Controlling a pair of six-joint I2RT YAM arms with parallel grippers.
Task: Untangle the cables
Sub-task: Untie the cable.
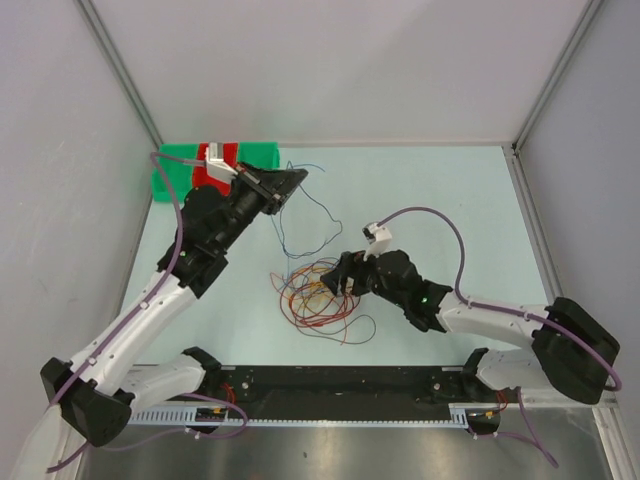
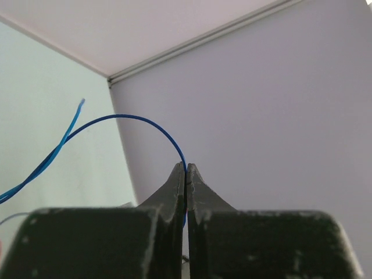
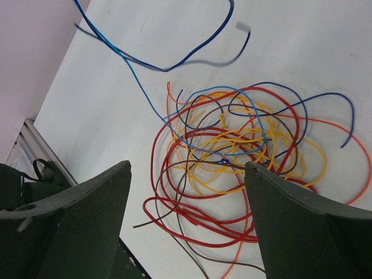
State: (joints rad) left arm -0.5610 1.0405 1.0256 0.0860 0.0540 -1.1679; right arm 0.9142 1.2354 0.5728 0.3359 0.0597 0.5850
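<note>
Blue cable [image 2: 125, 115] is pinched between the pressed-together fingers of left gripper [image 1: 295, 178], held high at 11 o'clock, presumably so that strand is lifted clear. Cables [image 1: 320, 295] are heaped mid-table [image 1: 450, 190]. Right gripper [image 3: 187, 165] is spread above the heap, likely for pinning.

white arm links [image 1: 140, 322], black joints [image 1: 215, 235] and fingers [image 3: 75, 221]; purple-grey cables [image 1: 432, 209]

Bright, even, diffuse light from overhead in all views; shadows faint. Mild glare on the metal strip [image 1: 330, 450]. Right wrist: blue cable [image 3: 174, 65] end smeared, cable tangle [image 3: 232, 174] sharp. Left wrist: left gripper fingers [image 2: 172, 197] dark, soft-focus.
</note>
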